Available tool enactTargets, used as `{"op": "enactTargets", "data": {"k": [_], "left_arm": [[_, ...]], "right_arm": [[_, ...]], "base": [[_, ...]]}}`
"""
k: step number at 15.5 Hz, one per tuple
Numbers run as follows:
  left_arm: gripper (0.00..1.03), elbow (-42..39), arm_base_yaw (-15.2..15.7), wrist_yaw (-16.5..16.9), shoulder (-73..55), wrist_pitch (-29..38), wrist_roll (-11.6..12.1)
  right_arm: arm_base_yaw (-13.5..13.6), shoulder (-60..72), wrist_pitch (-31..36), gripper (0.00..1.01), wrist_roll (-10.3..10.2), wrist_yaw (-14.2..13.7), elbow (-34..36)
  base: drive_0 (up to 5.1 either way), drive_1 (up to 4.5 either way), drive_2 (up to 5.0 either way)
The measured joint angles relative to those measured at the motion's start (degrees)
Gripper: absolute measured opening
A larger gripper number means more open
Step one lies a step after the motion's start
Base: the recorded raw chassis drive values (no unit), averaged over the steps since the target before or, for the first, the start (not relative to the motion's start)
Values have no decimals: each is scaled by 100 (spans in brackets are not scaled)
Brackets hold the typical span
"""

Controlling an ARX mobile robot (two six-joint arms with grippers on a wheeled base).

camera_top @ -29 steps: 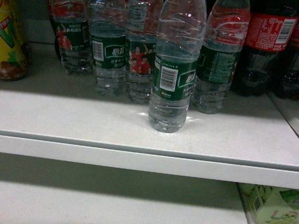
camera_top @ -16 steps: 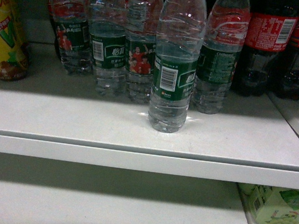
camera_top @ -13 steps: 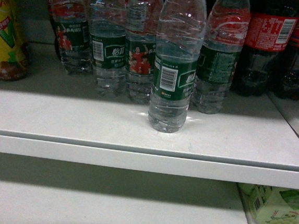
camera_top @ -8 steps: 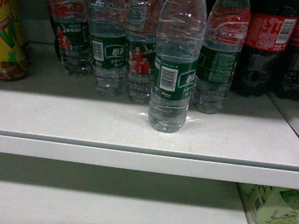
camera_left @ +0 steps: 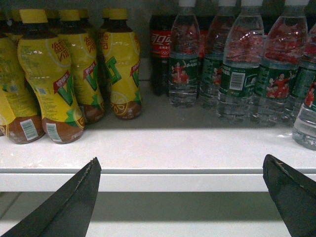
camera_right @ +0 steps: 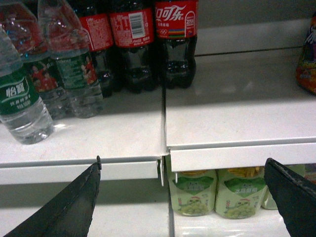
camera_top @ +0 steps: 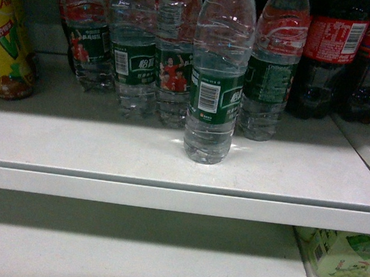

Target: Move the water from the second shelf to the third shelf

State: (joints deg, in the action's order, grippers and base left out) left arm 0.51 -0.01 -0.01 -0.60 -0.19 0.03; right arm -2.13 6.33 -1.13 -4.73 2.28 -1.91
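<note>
Now | water (camera_top: 215, 96): 1 forward, 4 behind | left tool (camera_left: 182, 197), right tool (camera_right: 182, 197): released

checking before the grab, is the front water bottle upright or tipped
Upright. The front water bottle stands on its base on the shelf, sides vertical, ahead of the row; neither claw touches it.

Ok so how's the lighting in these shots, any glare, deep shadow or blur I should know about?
Head view: dim and grainy; bright glints on the shelf at the base of the front water bottle; the shelf below sits in shadow. Left wrist view: sheen on the yellow bottles; open left gripper fingers are dark silhouettes. Right wrist view: cola bottles nearly black; right gripper equally dark.
</note>
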Motion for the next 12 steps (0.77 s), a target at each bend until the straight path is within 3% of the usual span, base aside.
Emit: {"op": "enactTargets", "data": {"k": [3, 6, 8, 12], "left_arm": [[98, 0, 0, 0, 0, 0, -2], [98, 0, 0, 0, 0, 0, 0], [98, 0, 0, 0, 0, 0, 0], [98, 0, 0, 2, 0, 0, 0]], "right_arm": [[-348, 1414, 1515, 98, -57, 496, -516], [-385, 2011, 1998, 98, -13, 586, -673], [-118, 2750, 2518, 98, 35, 592, -826], [1056, 4669, 3713, 98, 55, 341, -962]], "base": [[0, 0, 0], [0, 0, 0], [0, 0, 0], [0, 0, 0]]}}
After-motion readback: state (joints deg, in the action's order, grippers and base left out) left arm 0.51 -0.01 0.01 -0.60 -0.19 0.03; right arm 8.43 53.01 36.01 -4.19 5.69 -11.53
